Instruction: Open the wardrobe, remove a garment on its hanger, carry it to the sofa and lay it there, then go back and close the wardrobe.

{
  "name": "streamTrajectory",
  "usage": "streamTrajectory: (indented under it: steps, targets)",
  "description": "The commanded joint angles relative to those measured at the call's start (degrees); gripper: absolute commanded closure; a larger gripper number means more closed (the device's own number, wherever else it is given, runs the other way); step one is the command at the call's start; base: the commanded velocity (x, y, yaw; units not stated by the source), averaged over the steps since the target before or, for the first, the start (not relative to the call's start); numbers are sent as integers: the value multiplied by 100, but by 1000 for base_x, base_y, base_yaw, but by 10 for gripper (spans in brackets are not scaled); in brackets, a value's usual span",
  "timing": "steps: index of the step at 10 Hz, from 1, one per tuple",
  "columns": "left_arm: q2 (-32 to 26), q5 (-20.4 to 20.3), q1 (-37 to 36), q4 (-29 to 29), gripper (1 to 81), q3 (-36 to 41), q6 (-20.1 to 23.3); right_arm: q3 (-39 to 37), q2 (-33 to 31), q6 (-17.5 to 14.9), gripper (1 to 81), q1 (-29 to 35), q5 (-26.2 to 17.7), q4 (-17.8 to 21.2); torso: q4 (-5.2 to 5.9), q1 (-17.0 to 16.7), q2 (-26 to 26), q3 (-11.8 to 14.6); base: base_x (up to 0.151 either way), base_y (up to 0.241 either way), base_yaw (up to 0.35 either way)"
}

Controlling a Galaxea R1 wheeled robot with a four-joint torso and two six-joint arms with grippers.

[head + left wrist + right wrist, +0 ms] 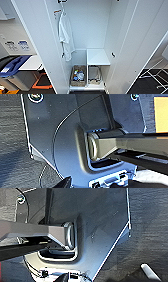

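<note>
The wardrobe (95, 27) stands straight ahead with both tall white doors swung wide, the left door (37, 37) and the right door (140, 45) framing its white inside. A plain white shirt (65, 35) hangs at the upper left of the inside, close to the left door. Both wrist views look along the robot's own dark plate and bar over dark carpet, and I cannot make out the fingers there.
Low inside the wardrobe are a white shelf (97, 57), a woven basket (78, 75) of small items at left and a pale container (94, 75) at right. A blue object (13, 65) and a white table (31, 62) stand at left, a white frame (155, 75) at right.
</note>
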Motion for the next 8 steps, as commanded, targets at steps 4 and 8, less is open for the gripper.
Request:
streamTrajectory:
  steps: [4, 8]
  targets:
    - [-55, 373, -166, -50, 10, 28, -25, 2, -54, 19, 10, 111, -361, 14, 0, 10, 0, 0, 96, 0, 0]
    - [-55, 373, -166, -50, 10, 28, -25, 2, -54, 19, 10, 102, -361, -3, 0, 15, 0, 0, 109, 0, 0]
